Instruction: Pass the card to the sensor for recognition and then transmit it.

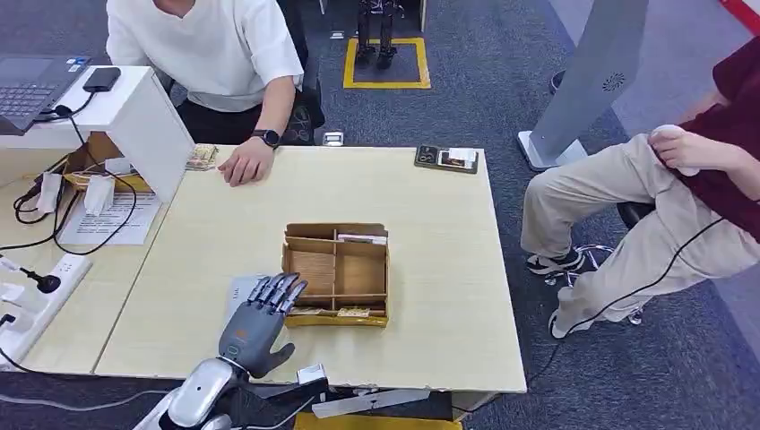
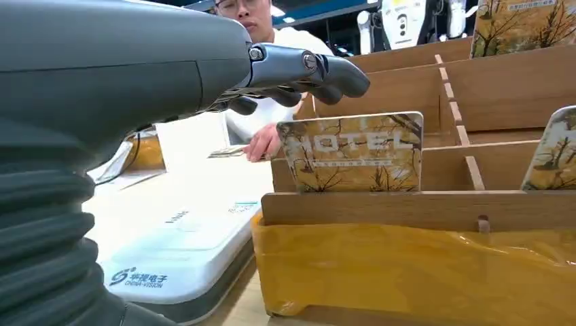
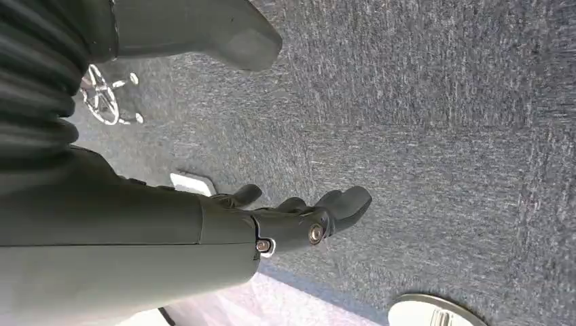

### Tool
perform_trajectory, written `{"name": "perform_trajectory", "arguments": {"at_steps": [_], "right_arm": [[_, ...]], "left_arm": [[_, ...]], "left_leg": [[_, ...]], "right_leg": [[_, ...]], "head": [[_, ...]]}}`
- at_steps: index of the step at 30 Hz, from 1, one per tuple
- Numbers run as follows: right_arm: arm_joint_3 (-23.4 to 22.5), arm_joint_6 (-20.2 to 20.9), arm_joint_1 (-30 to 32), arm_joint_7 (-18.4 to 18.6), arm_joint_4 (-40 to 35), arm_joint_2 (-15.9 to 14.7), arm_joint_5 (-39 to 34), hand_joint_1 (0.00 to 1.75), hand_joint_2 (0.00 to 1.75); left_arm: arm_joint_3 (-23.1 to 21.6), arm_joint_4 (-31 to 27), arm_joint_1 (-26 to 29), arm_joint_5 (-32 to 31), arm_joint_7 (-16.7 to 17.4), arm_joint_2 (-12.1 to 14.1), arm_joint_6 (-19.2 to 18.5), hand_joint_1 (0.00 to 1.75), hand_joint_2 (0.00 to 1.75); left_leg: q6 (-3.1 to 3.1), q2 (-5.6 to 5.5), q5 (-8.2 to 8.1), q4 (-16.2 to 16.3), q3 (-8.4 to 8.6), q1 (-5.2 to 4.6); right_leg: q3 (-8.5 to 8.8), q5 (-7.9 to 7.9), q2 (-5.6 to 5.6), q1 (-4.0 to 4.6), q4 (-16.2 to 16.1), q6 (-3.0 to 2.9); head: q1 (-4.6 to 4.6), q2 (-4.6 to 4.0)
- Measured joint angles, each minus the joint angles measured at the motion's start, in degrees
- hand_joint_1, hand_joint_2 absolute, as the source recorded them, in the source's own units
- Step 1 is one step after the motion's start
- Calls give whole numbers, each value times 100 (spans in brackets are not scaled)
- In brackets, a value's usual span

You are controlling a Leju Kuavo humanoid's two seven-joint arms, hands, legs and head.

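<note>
A wooden box (image 1: 337, 273) with compartments holds cards (image 2: 353, 153) upright in its near slots. The left hand (image 1: 260, 322) hovers beside it, fingers spread, empty. The right hand (image 3: 292, 221) hangs loosely open.

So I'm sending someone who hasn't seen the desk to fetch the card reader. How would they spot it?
Start at the light wooden table and find the partitioned wooden card box near its front edge. The card reader lies flat on the table against that box's side, under the robot's left hand. Unlike the brown box, it is a flat white slab with a blue logo.
</note>
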Motion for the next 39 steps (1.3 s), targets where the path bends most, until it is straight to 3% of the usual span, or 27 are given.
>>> {"name": "perform_trajectory", "arguments": {"at_steps": [14, 15, 16, 31, 39], "right_arm": [[0, 0, 0, 0, 0, -2, 0, 0, 175], [0, 0, 0, 0, 0, -4, 0, 0, 175], [0, 0, 0, 0, 0, -4, 0, 0, 175], [2, 0, -8, 0, 0, -4, 42, 0, 175], [11, 2, -13, 0, 0, -4, 66, 0, 175]], "left_arm": [[0, -2, 1, 2, -2, 0, 2, 5, 175], [0, -2, 1, 2, -11, 0, 2, 79, 175], [0, -2, 1, 2, -28, 0, 0, 175, 175], [0, 55, -17, -157, -39, -90, -249, 175, 175], [0, 111, -27, -223, 13, -140, -22, 175, 175]], "left_leg": [[0, 0, 0, 0, 0, 0], [0, 0, 0, 0, 0, 0], [0, 0, 0, 0, 0, 0], [0, -2, -1, 0, 0, 0], [0, -1, 0, 0, 2, 0]], "right_leg": [[0, 0, 0, 0, 0, 0], [0, 0, 0, 0, 0, 0], [0, 0, 0, 0, 0, 0], [1, 0, -3, 0, 0, 0], [3, 0, -2, 0, 0, 0]], "head": [[0, 2], [0, 0], [0, 0], [0, 0], [2, 0]]}}
